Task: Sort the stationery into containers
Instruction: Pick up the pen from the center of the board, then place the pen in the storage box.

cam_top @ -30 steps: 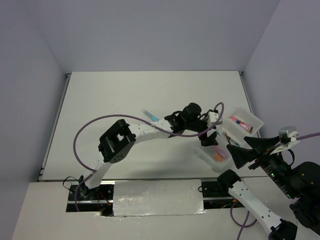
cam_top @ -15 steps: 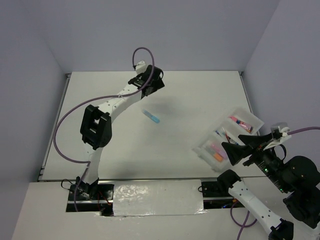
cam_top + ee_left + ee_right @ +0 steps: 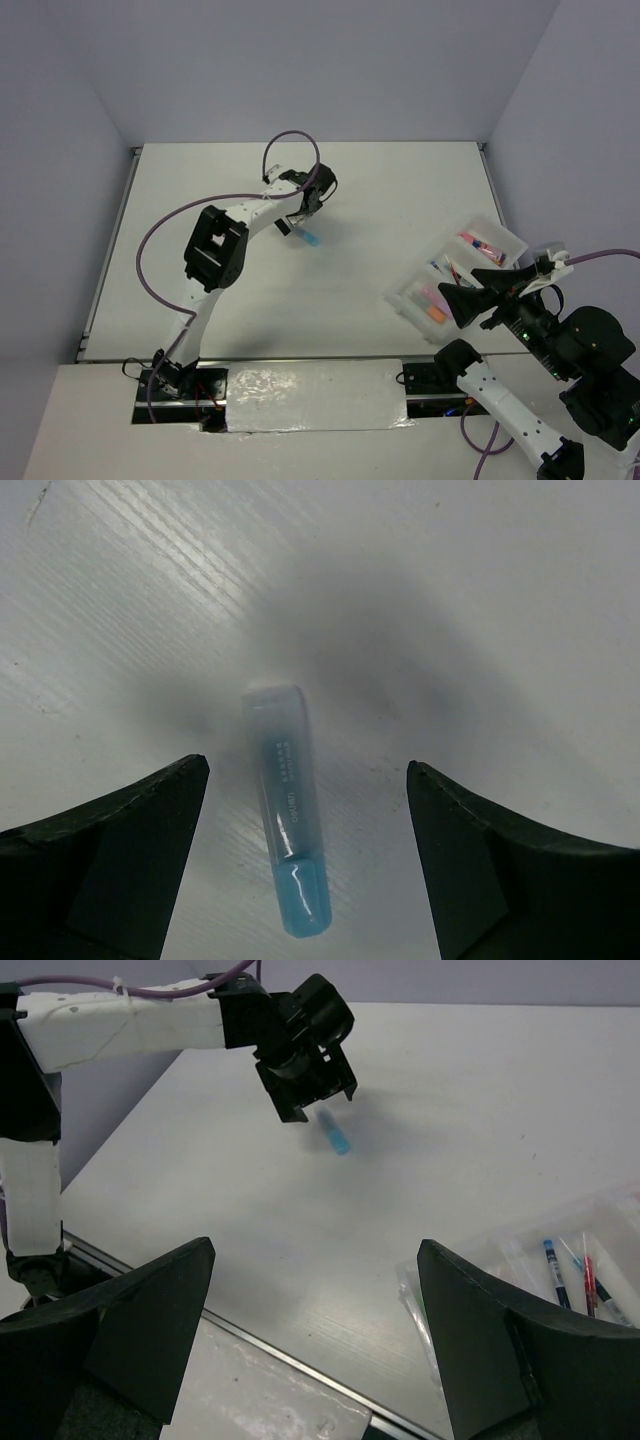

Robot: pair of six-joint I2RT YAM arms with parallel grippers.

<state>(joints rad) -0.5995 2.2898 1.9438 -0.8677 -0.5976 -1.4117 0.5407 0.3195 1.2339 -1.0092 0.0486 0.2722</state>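
Note:
A blue highlighter (image 3: 287,820) lies flat on the white table, its darker cap toward the camera. It also shows in the top view (image 3: 311,238) and the right wrist view (image 3: 337,1138). My left gripper (image 3: 307,770) hovers open just above the highlighter, a finger on either side and neither touching it; from above the left gripper (image 3: 298,221) sits mid-table. The translucent tray (image 3: 500,232) at the right holds pink pieces, thin pens (image 3: 552,1272) and a pink and an orange piece (image 3: 433,306). My right gripper (image 3: 458,284) stands open and empty above the tray's near end.
The left arm's purple cable (image 3: 290,140) loops above the table's middle. A taped white plate (image 3: 315,395) covers the near edge between the arm bases. Walls close the table at the left, back and right.
The left arm left the tray, swung to the far middle of the table, then came down over the blue highlighter. The right arm shifted slightly further over the tray.

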